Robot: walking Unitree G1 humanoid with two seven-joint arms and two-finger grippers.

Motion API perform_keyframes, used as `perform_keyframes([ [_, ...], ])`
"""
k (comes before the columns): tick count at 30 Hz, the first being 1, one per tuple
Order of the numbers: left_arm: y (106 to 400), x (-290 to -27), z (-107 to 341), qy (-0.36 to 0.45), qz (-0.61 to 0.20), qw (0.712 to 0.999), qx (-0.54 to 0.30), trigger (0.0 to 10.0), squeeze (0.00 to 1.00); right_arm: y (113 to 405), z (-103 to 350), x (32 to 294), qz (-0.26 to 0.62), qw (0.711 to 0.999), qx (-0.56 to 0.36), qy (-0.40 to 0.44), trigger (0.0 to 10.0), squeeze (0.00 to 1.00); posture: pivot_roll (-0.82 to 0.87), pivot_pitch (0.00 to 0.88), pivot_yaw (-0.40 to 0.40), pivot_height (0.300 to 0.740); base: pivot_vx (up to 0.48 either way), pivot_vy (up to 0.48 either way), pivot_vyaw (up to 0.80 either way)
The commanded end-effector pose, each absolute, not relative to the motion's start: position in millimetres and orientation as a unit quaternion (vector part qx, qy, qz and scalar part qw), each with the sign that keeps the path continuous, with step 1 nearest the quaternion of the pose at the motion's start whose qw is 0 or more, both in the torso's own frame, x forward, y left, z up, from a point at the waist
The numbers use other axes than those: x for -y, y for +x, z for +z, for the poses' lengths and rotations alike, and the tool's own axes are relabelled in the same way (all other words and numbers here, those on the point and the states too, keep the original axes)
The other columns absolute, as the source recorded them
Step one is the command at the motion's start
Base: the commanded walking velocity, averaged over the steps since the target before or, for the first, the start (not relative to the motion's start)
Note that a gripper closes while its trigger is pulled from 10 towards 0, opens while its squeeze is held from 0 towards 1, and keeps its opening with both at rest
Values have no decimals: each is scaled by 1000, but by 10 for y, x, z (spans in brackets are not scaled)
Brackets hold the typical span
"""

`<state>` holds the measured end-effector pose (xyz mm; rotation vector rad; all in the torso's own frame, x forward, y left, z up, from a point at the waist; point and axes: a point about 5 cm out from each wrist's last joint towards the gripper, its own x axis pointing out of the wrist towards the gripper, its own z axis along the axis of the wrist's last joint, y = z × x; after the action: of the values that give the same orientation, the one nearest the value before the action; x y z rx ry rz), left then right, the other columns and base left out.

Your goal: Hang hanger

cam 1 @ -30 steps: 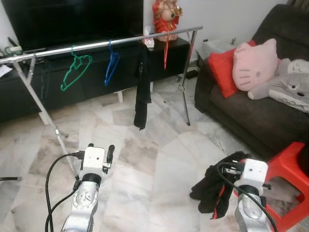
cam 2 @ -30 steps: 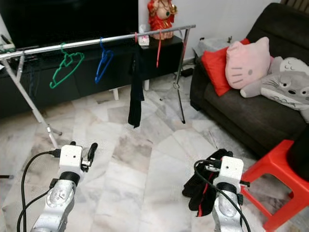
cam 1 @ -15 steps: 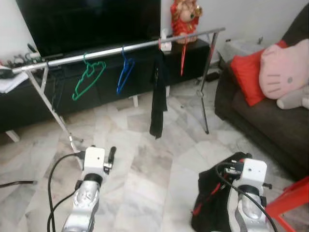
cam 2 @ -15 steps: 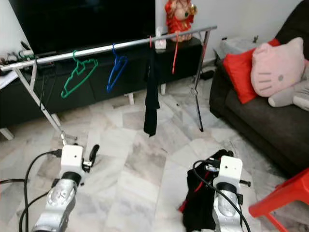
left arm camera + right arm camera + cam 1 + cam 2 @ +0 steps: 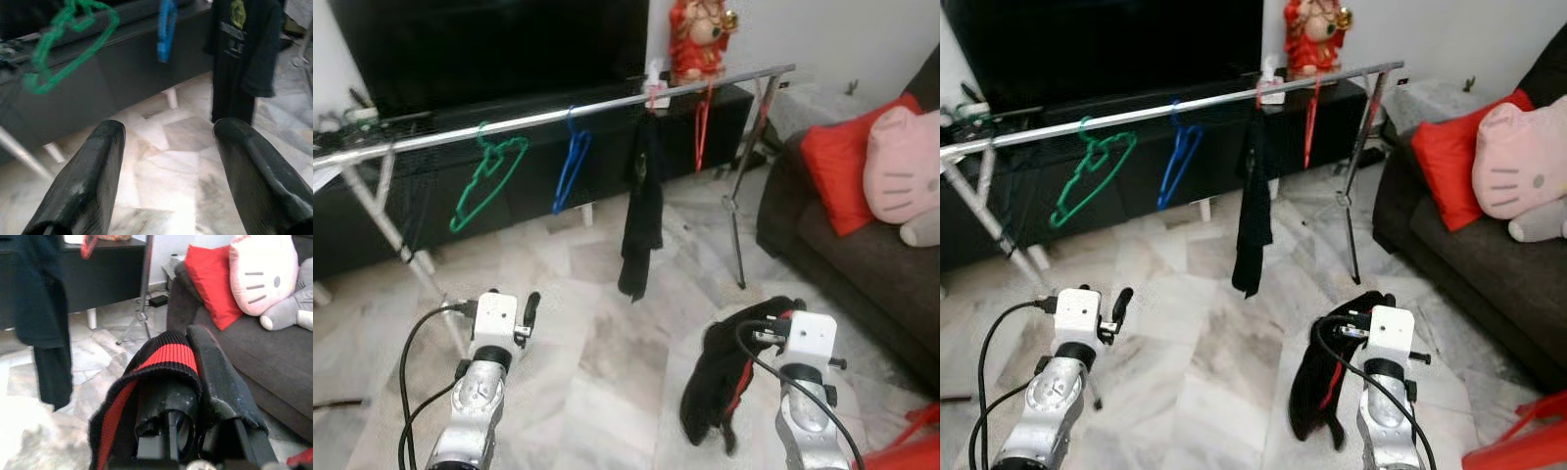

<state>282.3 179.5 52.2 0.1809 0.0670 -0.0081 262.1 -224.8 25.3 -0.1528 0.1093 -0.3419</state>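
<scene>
A silver clothes rail (image 5: pixel 558 113) crosses the room ahead. On it hang a green hanger (image 5: pixel 487 181), a blue hanger (image 5: pixel 572 171), a black shirt (image 5: pixel 643 211) and a red hanger (image 5: pixel 702 122). My right gripper (image 5: pixel 190 382) is shut on a black garment with a red band (image 5: pixel 715 377), whose collar is draped over one finger while the rest dangles toward the floor. Whether a hanger sits inside it I cannot tell. My left gripper (image 5: pixel 168 171) is open and holds nothing; it is low, in front of the rail's left part.
A black TV cabinet (image 5: pixel 538 186) stands behind the rail, with a red figurine (image 5: pixel 697 39) on it. At the right is a dark sofa (image 5: pixel 862 264) with a red cushion (image 5: pixel 852 157) and a pink cat pillow (image 5: pixel 906 162). A red stool (image 5: pixel 913 441) is at the bottom right. The floor is marble.
The whole view has swung left and come nearer the rail, and the red stool now shows only in the corner of the view. The black garment now hangs free from my right gripper.
</scene>
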Motion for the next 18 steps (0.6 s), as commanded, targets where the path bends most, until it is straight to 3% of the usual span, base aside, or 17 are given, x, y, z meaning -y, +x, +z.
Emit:
perform_keyframes([
  [1,2840,-1818,556,90,-5,996,-26,10000,0,2657,297,2255,-172,982,-45,-69,10000,0,-67,0,-31,740,446,0,0],
  [8,2857,-1801,577,89,-7,996,-20,10000,0,2647,270,2257,-175,981,-55,-64,10000,0,-68,0,-31,740,444,0,0],
  [13,2875,-1805,605,89,-7,996,-13,10000,0,2655,275,2260,-173,981,-55,-61,10000,0,-72,0,-34,740,445,0,-707],
  [18,2894,-1824,656,89,-2,996,-3,10000,0,2654,285,2266,-173,981,-53,-66,10000,0,-69,0,-38,740,444,0,0],
])
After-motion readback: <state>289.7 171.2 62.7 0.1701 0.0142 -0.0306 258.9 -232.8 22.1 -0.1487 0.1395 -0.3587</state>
